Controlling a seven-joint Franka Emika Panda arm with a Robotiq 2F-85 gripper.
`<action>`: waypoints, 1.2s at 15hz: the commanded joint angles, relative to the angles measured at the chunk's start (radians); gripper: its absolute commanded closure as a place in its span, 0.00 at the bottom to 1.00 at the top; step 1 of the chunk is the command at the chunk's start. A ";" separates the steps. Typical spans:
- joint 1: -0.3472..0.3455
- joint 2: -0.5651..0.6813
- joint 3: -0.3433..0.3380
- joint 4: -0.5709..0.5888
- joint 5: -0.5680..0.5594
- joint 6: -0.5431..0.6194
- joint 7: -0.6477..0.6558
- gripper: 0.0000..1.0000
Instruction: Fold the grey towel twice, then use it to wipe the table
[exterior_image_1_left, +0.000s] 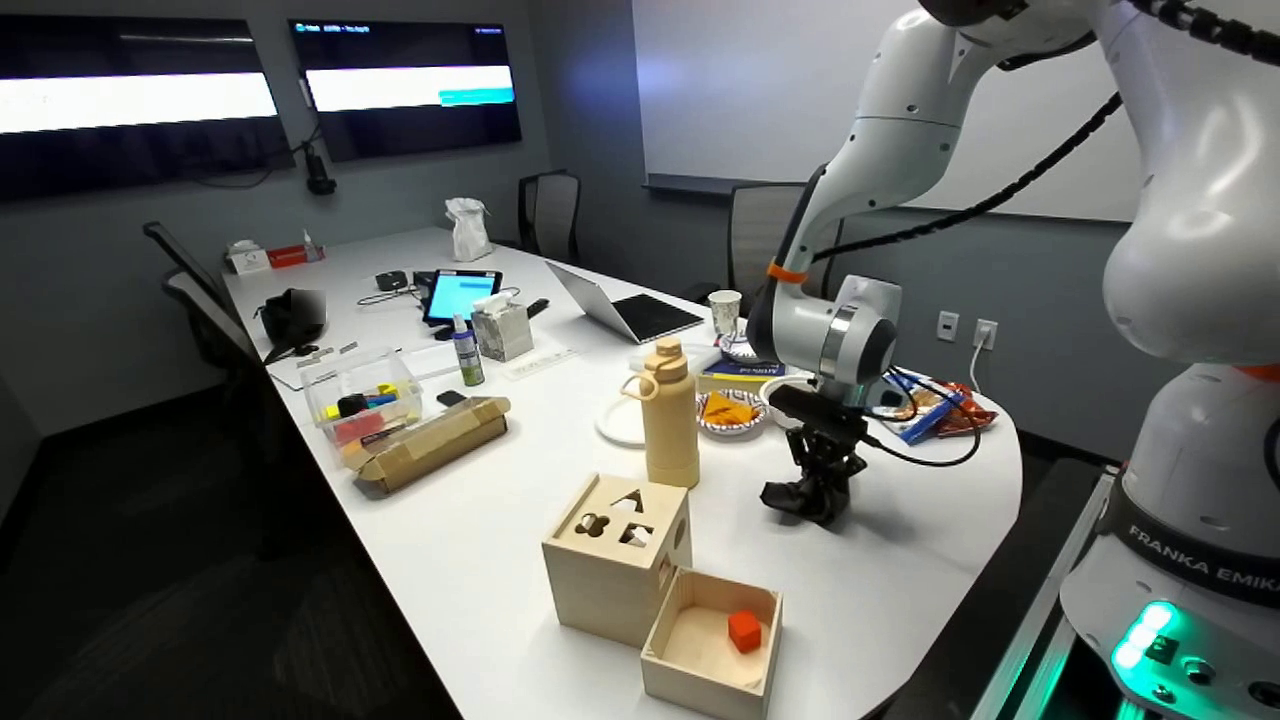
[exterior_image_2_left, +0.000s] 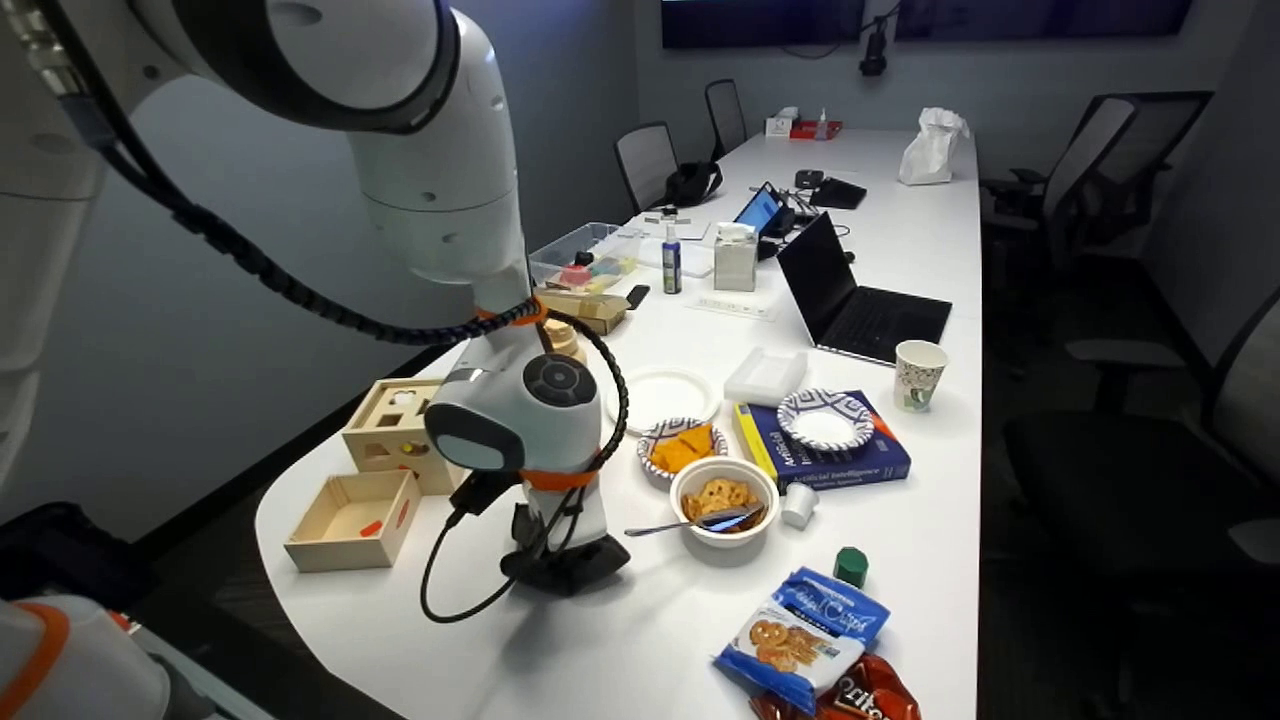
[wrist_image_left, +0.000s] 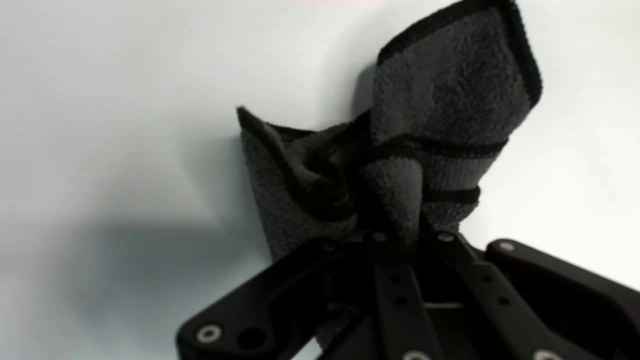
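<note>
Bunched and creased, the grey towel (wrist_image_left: 450, 100) is pinched between the fingers of my gripper (wrist_image_left: 411, 235), which is shut on it. Dark-edged folds and corners spread out beyond the fingertips in the wrist view. In both exterior views the towel (exterior_image_1_left: 805, 500) hangs below the downward-pointing gripper (exterior_image_1_left: 828, 445), low over the rounded near end of the white table (exterior_image_1_left: 850, 600). Its lower edges touch the tabletop. The arm partly covers the towel (exterior_image_2_left: 568, 570) in an exterior view.
A wooden shape-sorter box (exterior_image_1_left: 610, 560) and an open wooden tray (exterior_image_1_left: 690, 690) with a red block stand near the towel. Close by are a beige bottle (exterior_image_1_left: 672, 420), a bowl of food with a spoon (exterior_image_2_left: 725, 535), a chip bowl (exterior_image_2_left: 650, 470), a book (exterior_image_2_left: 870, 465) and snack bags (exterior_image_2_left: 800, 640).
</note>
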 joint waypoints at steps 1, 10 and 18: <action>-0.073 0.076 0.087 0.073 -0.002 0.031 -0.095 0.97; -0.073 0.057 0.070 -0.061 -0.036 -0.121 -0.124 0.97; -0.172 -0.044 0.078 -0.197 0.149 0.080 -0.065 0.97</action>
